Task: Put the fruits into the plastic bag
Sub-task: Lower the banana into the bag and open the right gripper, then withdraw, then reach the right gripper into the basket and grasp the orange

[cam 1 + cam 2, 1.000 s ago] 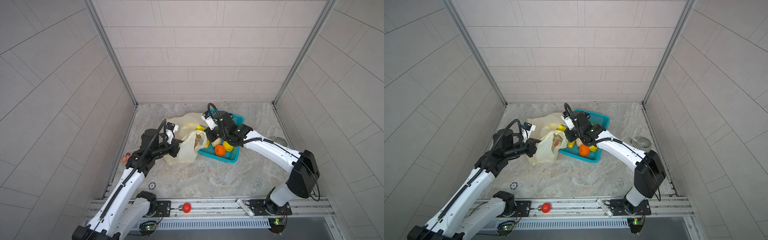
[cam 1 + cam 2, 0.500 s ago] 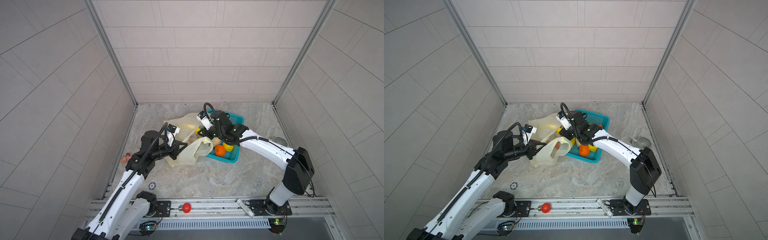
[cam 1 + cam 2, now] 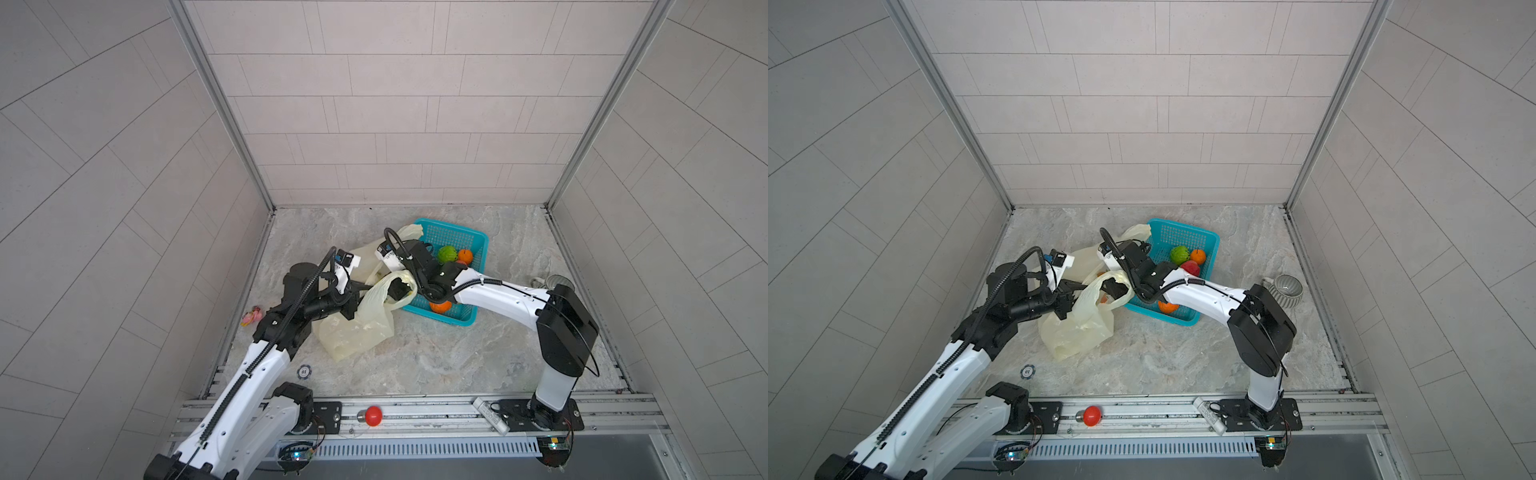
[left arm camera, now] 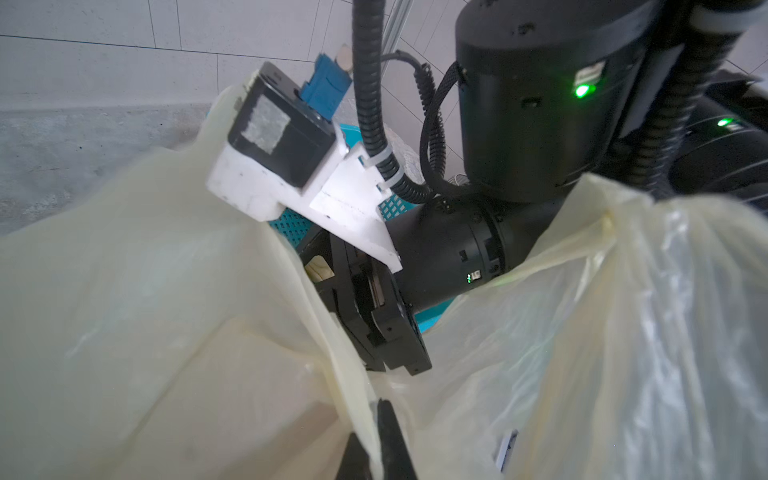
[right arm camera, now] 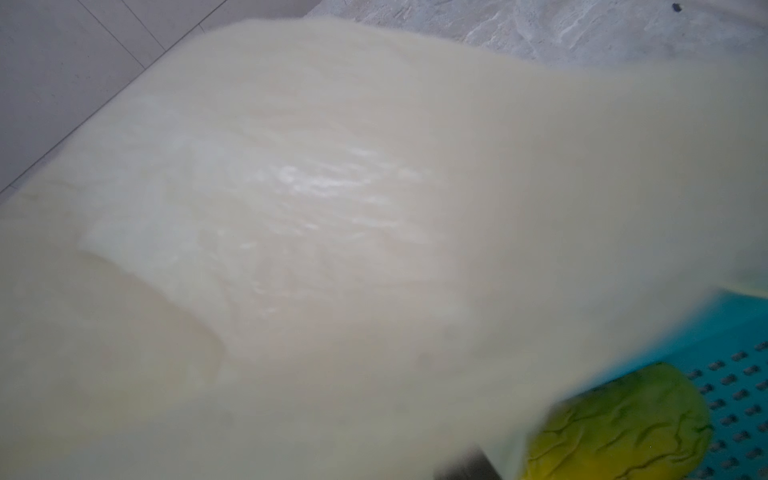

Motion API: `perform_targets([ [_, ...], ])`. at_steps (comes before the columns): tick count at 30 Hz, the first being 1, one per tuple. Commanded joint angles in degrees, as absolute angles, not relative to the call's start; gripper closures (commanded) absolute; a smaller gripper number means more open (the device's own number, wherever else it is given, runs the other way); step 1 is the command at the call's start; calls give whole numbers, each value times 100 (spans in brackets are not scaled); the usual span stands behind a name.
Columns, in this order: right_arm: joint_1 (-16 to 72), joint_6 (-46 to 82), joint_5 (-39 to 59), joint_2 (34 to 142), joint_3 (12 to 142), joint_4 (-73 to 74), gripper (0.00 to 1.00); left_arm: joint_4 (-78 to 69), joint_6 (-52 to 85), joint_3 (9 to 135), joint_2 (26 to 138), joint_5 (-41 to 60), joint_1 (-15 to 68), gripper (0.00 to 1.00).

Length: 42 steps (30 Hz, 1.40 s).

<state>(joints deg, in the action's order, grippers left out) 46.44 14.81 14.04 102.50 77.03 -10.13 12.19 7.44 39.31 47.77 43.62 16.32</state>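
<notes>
The cream plastic bag [image 3: 353, 332] [image 3: 1075, 332] lies left of the teal basket. My left gripper [image 3: 353, 300] [image 4: 370, 422] is shut on the bag's edge and holds its mouth up. My right gripper [image 3: 400, 289] [image 3: 1115, 289] reaches into that mouth, where bag film hides its jaws. The right wrist view shows only one of its fingers [image 5: 471, 463]. A green fruit [image 3: 1179, 254], two orange fruits [image 3: 1198, 257] [image 3: 1168, 306] and a red fruit [image 3: 1190, 268] lie in the basket. A yellow-green fruit [image 5: 615, 424] lies there too. Something orange [image 3: 1102, 298] shows inside the bag's mouth.
The teal mesh basket [image 3: 478, 241] [image 3: 1209, 237] touches the bag's right side. A grey cup [image 3: 1285, 289] stands by the right wall and a pink toy [image 3: 252, 316] by the left wall. A red button [image 3: 372, 415] sits on the front rail.
My right gripper has moved left from over the basket into the bag's mouth. The left gripper has hardly moved, and the mouth stands no clearly wider.
</notes>
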Motion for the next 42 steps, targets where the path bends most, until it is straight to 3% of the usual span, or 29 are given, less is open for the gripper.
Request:
perform_targets([
  [1, 4649, 1540, 1231, 9973, 7495, -832, 45, 1021, 634, 3824, 4657, 4301, 1670, 100],
  [21, 4474, 1347, 69, 7944, 6285, -1261, 40, 1406, 1210, 2925, 3955, 2730, 1670, 100],
  [34, 4904, 1389, 2, 8288, 5791, -1437, 41, 1530, 1232, 2830, 3929, 2509, 1670, 100],
  [42, 4480, 1937, -728, 8628, 6017, -1829, 41, 1430, 1231, 2771, 3862, 2546, 1670, 100],
])
